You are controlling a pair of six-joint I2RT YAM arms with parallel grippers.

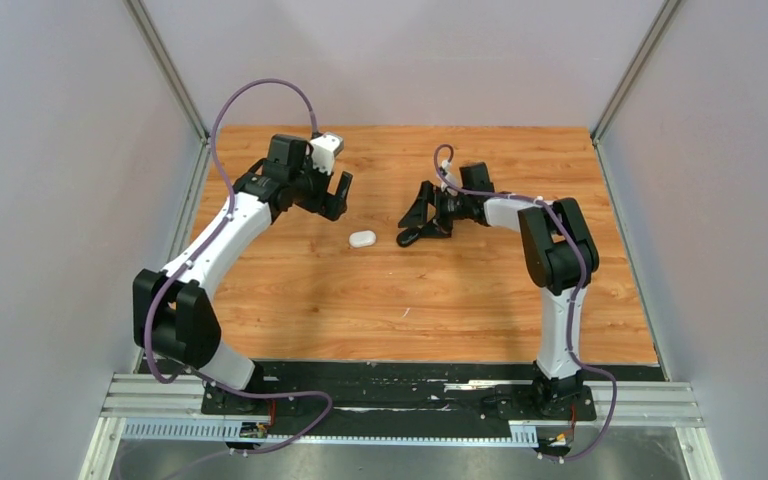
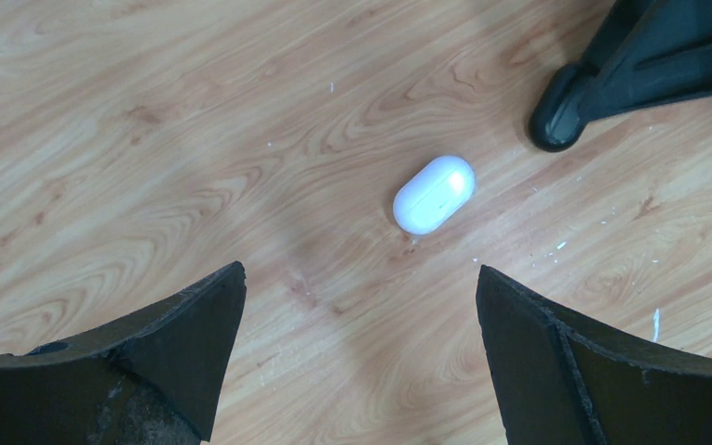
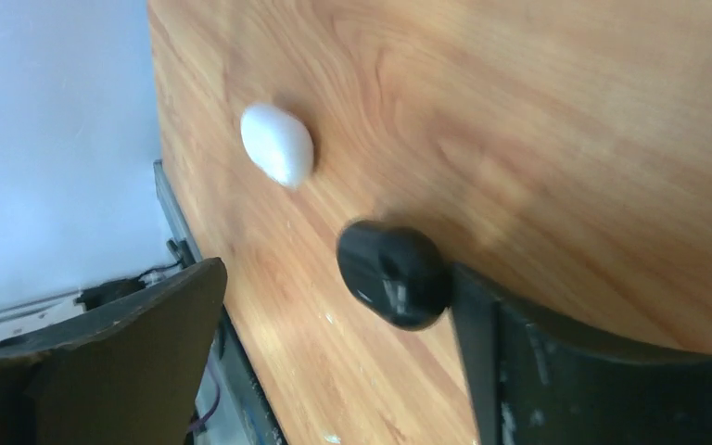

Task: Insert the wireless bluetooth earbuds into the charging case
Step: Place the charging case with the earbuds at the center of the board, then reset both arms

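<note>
A wood-grain tabletop (image 1: 460,300) lies between pale grey walls (image 1: 60,200), a metal rail (image 1: 660,405) along its near edge.

I'm looking at the wood-grain worktop (image 1: 480,300): a white oval case (image 1: 361,239) lies mid-frame, with a black case (image 3: 394,275) near it, to its right.

There is one white oval case (image 1: 361,239) and one black oval case (image 3: 394,275). Two grippers show: the left gripper (image 2: 360,278) and the right gripper (image 3: 334,273).
</note>
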